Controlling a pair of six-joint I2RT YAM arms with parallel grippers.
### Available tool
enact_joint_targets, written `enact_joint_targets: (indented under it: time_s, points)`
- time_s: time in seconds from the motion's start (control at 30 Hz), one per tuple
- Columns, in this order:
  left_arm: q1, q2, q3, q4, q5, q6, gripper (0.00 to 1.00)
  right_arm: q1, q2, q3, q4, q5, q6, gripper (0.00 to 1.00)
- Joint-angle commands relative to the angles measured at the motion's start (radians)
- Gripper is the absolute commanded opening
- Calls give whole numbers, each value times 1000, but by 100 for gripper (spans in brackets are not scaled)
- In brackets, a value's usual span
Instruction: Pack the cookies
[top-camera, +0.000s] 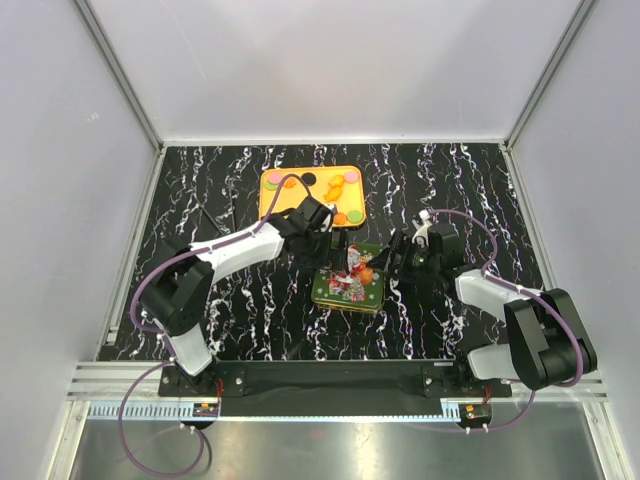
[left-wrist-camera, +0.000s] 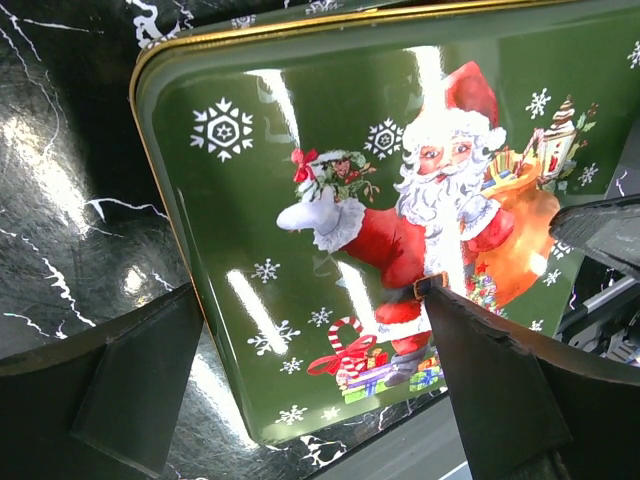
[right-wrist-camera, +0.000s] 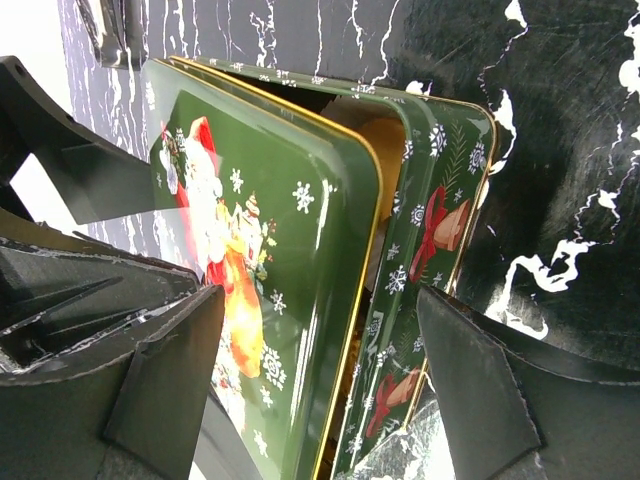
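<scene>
My left fingers (left-wrist-camera: 140, 380) are spread as wide as they go, gripping nothing. One sits over the table (left-wrist-camera: 60, 200) just outside the gold rim of the lid (left-wrist-camera: 300, 200), the other over its Santa picture, so the left gripper (left-wrist-camera: 310, 297) hangs above the lid's left edge. My right fingers (right-wrist-camera: 480, 390) are released too, standing wide apart; between them I see the lid's edge and the wall of the tin (right-wrist-camera: 430, 230). I cannot tell whether either finger touches metal. In the right wrist view the lid sits tilted and shifted on the tin, leaving a gap that shows a golden inside, and the right gripper (right-wrist-camera: 320, 300) faces that gap, with the left gripper's dark shapes at the left edge of the frame. From above, both arms meet at the tin in the middle of the frame. The cookies (top-camera: 340, 214) lie on an orange tray (top-camera: 275, 200) just above it, upper centre: mostly orange, plus black, pink and green ones.
</scene>
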Motion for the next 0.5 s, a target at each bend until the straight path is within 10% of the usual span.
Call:
enact_joint_targets:
  time_s: [0.0,0.47]
  points:
    - [-6,9,61,1,-8,11,99,23,-11,35,10,13,-14,85]
    - [-8,39,135,-59,-21,22,99,37,-12,35,6,30,-5,85]
